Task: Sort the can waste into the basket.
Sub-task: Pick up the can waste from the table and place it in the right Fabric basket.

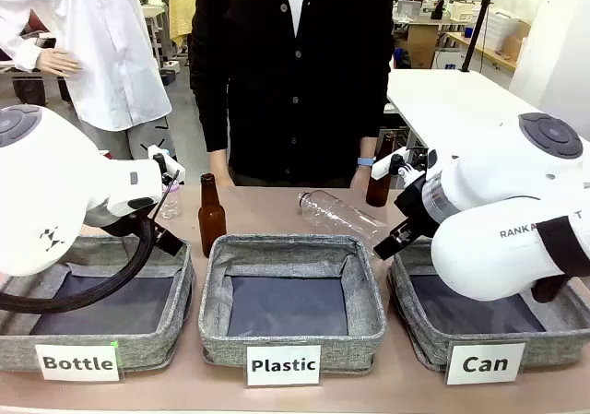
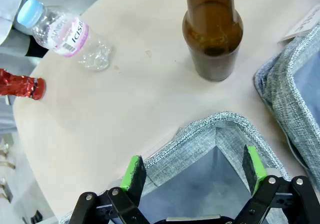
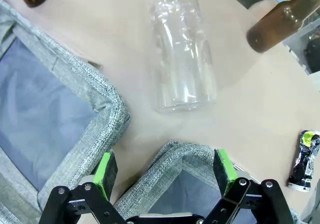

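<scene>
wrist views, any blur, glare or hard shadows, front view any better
Left wrist view: sharp, evenly lit, only a faint shadow by the brown bottle. Right wrist view: sharp, soft glints on the clear plastic bottle. Front view: the label on the Can basket reads crisply; background brighter.

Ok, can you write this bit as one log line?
jaws: both open | red can, dark can: on table, outside Can basket

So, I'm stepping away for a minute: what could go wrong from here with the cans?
The red can lies right at the table edge, far from the Can basket; a clumsy approach might push it off. The dark can lies near a standing brown bottle, which a reaching arm could topple.
</scene>
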You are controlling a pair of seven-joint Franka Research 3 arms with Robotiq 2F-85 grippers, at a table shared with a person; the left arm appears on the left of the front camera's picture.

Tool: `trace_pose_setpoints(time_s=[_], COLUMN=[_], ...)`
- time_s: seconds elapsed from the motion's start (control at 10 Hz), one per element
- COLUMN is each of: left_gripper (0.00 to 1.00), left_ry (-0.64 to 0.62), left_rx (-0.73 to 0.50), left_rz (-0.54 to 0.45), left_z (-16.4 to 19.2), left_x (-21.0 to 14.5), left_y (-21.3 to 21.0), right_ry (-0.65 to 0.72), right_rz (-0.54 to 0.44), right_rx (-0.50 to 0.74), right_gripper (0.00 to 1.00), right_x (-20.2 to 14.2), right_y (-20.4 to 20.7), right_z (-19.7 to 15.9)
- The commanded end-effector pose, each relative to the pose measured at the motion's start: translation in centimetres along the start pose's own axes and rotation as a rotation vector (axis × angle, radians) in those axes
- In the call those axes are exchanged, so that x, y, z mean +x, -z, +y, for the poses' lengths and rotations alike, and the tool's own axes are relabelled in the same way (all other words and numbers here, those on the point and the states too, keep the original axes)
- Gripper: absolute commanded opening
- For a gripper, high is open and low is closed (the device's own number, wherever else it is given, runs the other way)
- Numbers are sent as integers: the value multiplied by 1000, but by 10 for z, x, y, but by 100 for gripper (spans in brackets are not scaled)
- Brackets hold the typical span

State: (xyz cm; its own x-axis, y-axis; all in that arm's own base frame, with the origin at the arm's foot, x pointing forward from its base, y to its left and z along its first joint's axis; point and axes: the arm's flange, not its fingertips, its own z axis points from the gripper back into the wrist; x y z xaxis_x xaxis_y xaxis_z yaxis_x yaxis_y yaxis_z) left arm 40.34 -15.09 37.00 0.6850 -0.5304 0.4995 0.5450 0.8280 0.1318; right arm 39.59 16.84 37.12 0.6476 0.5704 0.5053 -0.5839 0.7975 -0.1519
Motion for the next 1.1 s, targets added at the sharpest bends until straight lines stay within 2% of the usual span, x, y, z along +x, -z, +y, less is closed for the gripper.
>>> trace_pose_setpoints(time_s=[0.0,1.0], left_gripper=[100,100], left_ry=[0,0], left_rx=[0,0], left_rz=[0,0], left_z=[0,0], left_x=[0,0], left_y=[0,0], right_ry=[0,0], right_rz=[0,0], right_rx=[0,0], right_gripper=[100,100], right_x=[0,0], right_y=[0,0], right_z=[0,0])
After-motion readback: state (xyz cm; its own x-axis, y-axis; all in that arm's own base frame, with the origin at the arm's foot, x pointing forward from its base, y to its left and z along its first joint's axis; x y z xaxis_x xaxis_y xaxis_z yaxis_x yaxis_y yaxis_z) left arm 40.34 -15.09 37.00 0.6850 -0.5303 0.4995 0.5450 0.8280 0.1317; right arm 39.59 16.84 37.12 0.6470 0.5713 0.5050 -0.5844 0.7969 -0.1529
